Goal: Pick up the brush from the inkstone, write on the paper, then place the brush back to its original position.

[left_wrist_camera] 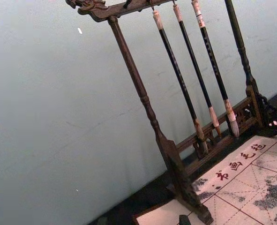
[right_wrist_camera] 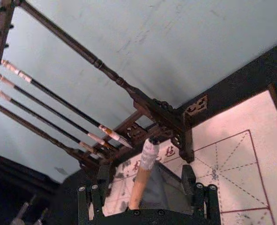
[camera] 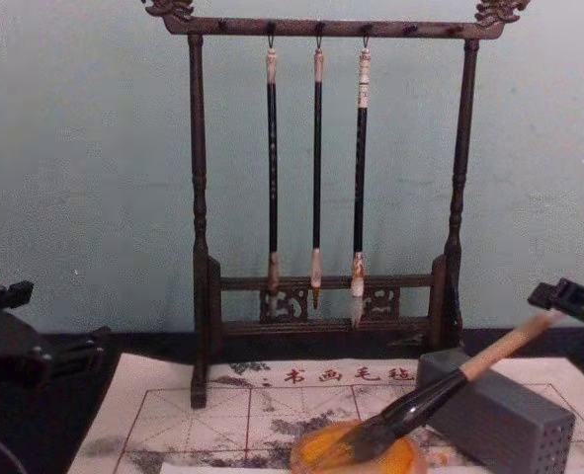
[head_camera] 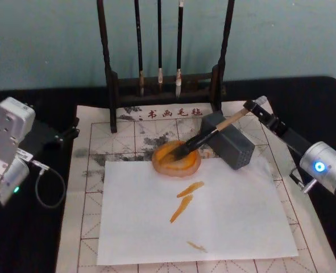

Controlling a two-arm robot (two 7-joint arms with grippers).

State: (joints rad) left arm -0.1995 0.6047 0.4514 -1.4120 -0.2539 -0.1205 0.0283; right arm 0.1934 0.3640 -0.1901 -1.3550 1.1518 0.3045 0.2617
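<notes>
Right gripper (head_camera: 253, 106) brackets brush (head_camera: 210, 137) leaning, seemingly, on block (head_camera: 234, 150).

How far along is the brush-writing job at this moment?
Not yet begun, it seems: earlier orange strokes mark the white sheet, and the brush lies with its tuft on the inkstone, handle propped on the grey block. In hand: the right end effector sits open around the handle's end. Remaining: gripping the brush, lifting it, writing, and putting it back. The left end effector is parked at the table's left.
</notes>
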